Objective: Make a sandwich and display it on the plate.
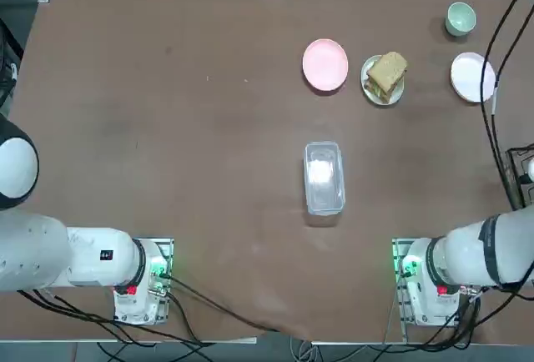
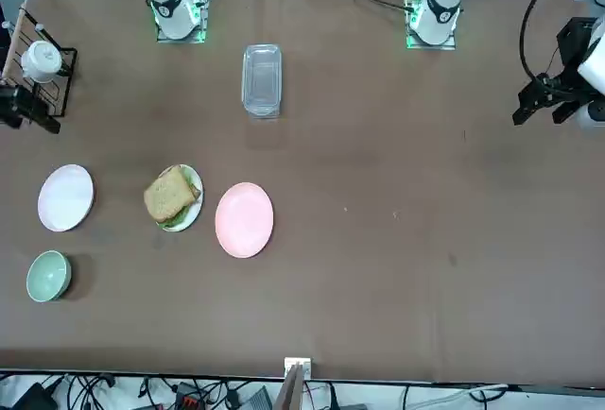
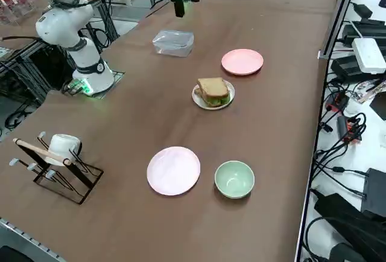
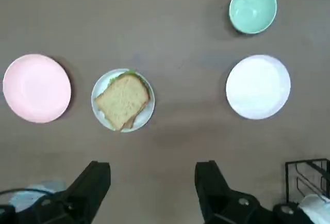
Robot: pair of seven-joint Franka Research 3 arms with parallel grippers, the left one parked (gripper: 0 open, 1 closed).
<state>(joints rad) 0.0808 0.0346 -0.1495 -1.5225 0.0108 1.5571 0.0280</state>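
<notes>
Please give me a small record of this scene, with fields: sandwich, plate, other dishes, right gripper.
sandwich: the sandwich lies assembled on the plate
plate: the plate, small and white, between the pink plate and the second white plate
other dishes: green bowl; clear container
right gripper: the right gripper is open, empty, high above the table

The sandwich (image 4: 122,101) covers most of the plate (image 4: 101,114), and its filling is hidden under the top slice apart from a sliver of green. The right gripper (image 4: 152,180) shows only two spread fingers (image 4: 95,178), cut off by the picture's edge.
</notes>
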